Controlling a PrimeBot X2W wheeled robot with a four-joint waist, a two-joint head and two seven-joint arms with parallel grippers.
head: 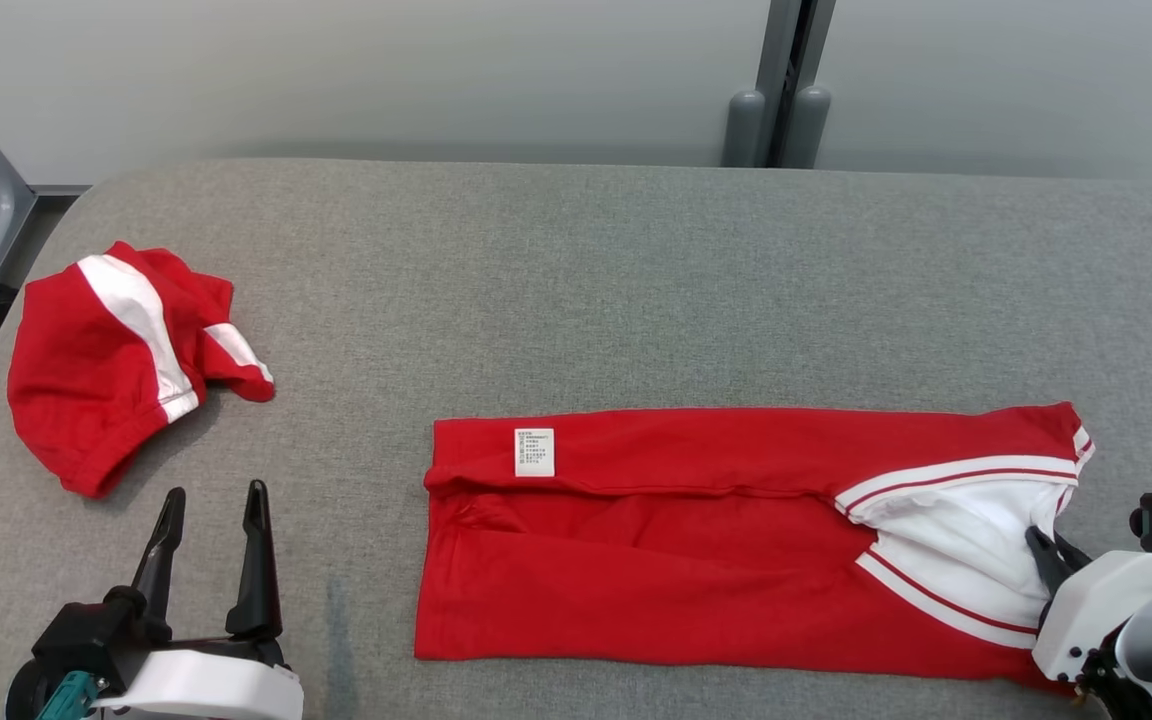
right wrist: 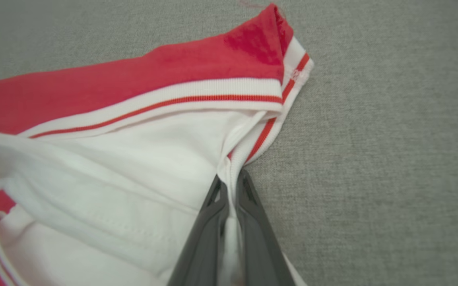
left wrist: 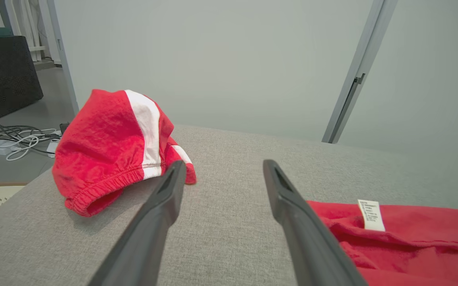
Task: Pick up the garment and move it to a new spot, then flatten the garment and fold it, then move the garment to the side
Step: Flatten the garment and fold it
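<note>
**Right gripper pinches the garment's trimmed end; left gripper stands wide**

Head view: We see the garment [head: 656, 560] lying as a long red band across the near half of the grey table [head: 576, 270]. It is folded lengthwise, with a white label [head: 534, 452] near its left end and white, red-striped trim at its right end. Our right gripper [head: 1041, 548] has its dark fingers pressed together on the white cloth at that right end. Our left gripper [head: 215, 492] sits at the lower left with its fingers spread wide, holding nothing and clear of the garment. A crumpled red and white bundle [head: 86, 370] lies near the table's left edge, well apart from the garment.

Left wrist view: We look along two widely parted fingers over bare table. The bundle sits beyond the left finger, and the garment's label end lies beside the right one. Cables [left wrist: 18, 139] lie on the floor past the table's edge.

Right wrist view: We see the fingers closed on a thin pleat of white cloth just below the striped trim. The pleat runs down between them. Red fabric stretches away to the upper left, and bare table lies to the right.
</note>
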